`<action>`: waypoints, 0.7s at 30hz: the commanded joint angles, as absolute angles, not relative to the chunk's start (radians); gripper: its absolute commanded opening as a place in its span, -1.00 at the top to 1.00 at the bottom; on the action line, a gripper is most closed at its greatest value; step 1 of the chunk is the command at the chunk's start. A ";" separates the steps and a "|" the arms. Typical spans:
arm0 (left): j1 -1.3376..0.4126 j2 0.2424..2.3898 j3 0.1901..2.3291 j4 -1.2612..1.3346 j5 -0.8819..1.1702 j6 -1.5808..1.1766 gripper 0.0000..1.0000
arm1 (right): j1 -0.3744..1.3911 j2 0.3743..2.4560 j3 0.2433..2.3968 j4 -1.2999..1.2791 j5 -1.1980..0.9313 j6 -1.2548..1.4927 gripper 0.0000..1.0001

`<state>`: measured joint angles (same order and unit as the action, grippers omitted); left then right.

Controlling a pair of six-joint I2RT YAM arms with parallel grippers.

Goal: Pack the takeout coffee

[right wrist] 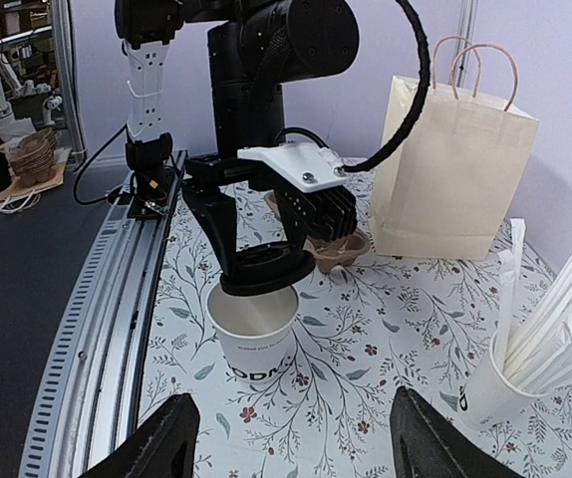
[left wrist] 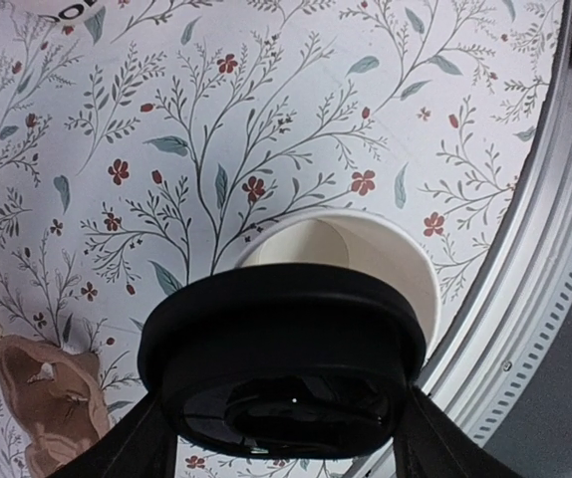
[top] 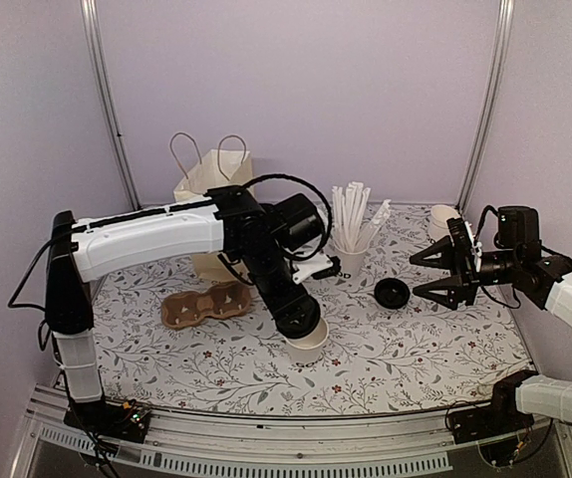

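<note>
We're early in the job, by our read. The cup (right wrist: 256, 344) stands upright on the table (top: 416, 349), lower centre of the overhead view, near the front edge. Its mouth isn't closed: both wrist views show its white inside past the edge of the lid (left wrist: 286, 368). The left gripper (top: 302, 321) pinches that black lid by its rim and holds it right over the cup's mouth, a bit off-centre. We can't tell whether it touches the rim, but it isn't seated all round. So capping = step in hand, not done.

The right gripper (top: 418, 276), at the right of the overhead frame, has its fingers spread w/ nothing between them. A second black lid (top: 393, 292) lies on the table just beside its tips.

Left to do, as we judge it: seat the lid, then get the cup into the brown cardboard carrier (top: 204, 304), which sits left of the cup w/ no cup in it, and/or the paper bag (top: 206, 179) standing upright behind it at upper left. The bag's inside is hidden, so we can't say what's in there. The cup of straws (top: 351, 244) stands mid-frame, behind the arm, apart from both grippers.
</note>
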<state>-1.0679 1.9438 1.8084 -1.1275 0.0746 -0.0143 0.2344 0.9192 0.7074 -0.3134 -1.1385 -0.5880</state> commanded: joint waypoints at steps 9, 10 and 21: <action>-1.094 1.962 1.850 -1.138 0.152 0.032 -0.32 | 0.233 0.910 0.697 -0.325 -1.135 -0.609 -0.39; -1.095 1.959 1.845 -1.138 0.155 0.035 -0.33 | 0.232 0.910 0.697 -0.325 -1.134 -0.610 -0.39; -1.105 2.024 1.906 -1.141 0.124 0.028 -0.33 | 0.232 0.904 0.698 -0.329 -1.134 -0.613 -0.39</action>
<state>-1.0912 1.9877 1.8599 -1.1378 0.1230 0.0158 0.2344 0.9192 0.7074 -0.3149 -1.1362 -0.6037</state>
